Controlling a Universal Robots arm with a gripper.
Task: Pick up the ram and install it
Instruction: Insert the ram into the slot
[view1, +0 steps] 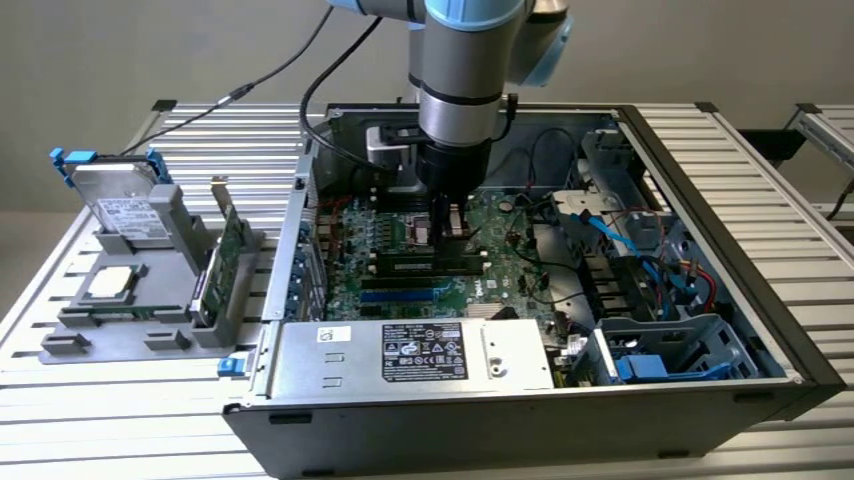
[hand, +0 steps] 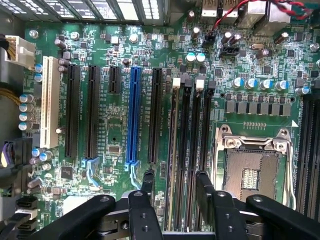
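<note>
Wrist view: the gripper (hand: 175, 175) hangs with its fingers (hand: 148, 180) spread wide, gripping nothing, straddling the memory slots (hand: 190, 150). Just below it, the ram (view1: 427, 266) sits in a slot near the middle of the motherboard (view1: 354, 225), inside the open computer case (view1: 787, 330).

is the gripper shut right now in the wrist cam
No, the gripper has its two black fingers standing well apart, one on each side of the memory slots.
</note>
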